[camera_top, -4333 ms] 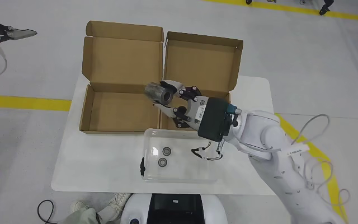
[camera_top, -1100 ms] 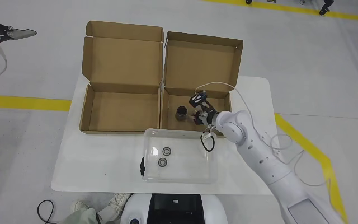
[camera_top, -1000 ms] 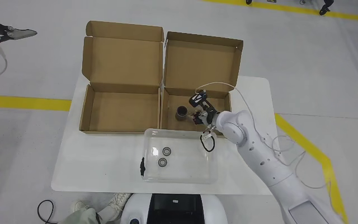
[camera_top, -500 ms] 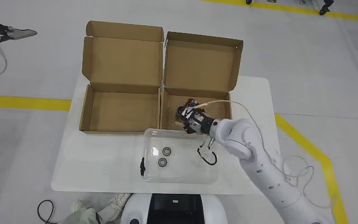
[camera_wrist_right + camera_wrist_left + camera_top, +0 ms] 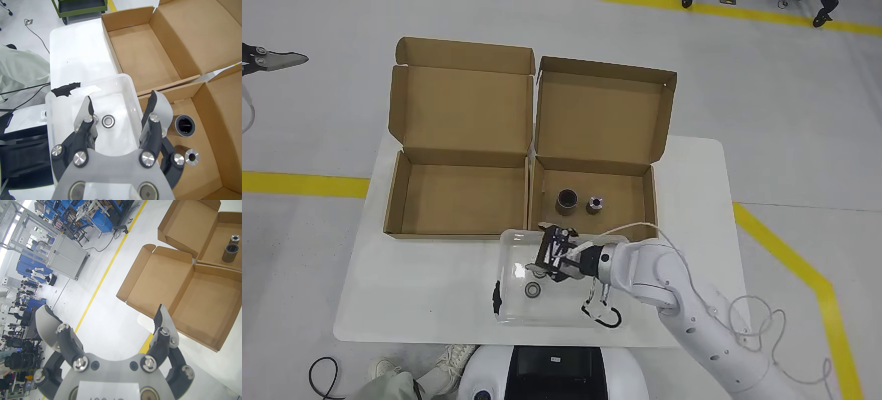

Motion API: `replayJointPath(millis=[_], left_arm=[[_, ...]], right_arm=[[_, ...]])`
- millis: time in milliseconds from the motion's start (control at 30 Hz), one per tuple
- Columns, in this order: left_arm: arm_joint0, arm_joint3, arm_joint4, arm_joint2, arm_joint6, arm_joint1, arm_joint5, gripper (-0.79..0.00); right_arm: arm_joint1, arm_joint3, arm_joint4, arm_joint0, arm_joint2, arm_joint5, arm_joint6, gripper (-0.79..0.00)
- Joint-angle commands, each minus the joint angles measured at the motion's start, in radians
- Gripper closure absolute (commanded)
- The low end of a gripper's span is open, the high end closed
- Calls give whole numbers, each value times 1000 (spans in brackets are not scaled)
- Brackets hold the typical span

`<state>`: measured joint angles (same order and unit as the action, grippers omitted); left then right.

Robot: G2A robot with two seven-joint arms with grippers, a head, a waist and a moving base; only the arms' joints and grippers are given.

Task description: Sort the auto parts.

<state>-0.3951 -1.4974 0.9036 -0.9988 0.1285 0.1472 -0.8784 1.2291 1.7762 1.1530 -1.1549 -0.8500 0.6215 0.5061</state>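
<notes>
My right gripper [image 5: 550,260] [image 5: 121,100] hangs open above the clear bin [image 5: 567,305] [image 5: 124,76], with nothing between its fingers. Two small bearing rings lie in the bin: one [image 5: 533,289] [image 5: 108,120] in plain sight, the other [image 5: 95,119] half hidden behind a fingertip. In the right cardboard box [image 5: 627,215] [image 5: 211,117] stand a dark sleeve [image 5: 567,201] [image 5: 184,125] and a smaller silver bushing [image 5: 593,204] [image 5: 191,157]. The left cardboard box [image 5: 457,200] [image 5: 143,55] holds nothing. My left gripper [image 5: 103,313] is open, out over the floor beyond the table's left side.
The white table [image 5: 432,290] carries both boxes at the back, lids upright, and the bin at the front. A black torn patch [image 5: 66,89] marks the bin's left rim. Bare tabletop lies left of the bin and right of the boxes.
My right gripper left the right box, where the silver bushing now stands beside the dark sleeve, and swung forward and left to above the bin. Earlier it carried the dark sleeve.
</notes>
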Motion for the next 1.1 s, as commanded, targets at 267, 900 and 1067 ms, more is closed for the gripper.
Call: replayJointPath(millis=[267, 900, 1067], left_arm=[[0, 0, 0, 0, 0, 0, 0, -785], [0, 0, 0, 0, 0, 0, 0, -785], [0, 0, 0, 0, 0, 0, 0, -785]], right_arm=[[-3, 0, 2, -10, -7, 13, -32, -785], [4, -79, 1, 14, 30, 34, -34, -332], [10, -122, 24, 25, 63, 28, -25, -305]])
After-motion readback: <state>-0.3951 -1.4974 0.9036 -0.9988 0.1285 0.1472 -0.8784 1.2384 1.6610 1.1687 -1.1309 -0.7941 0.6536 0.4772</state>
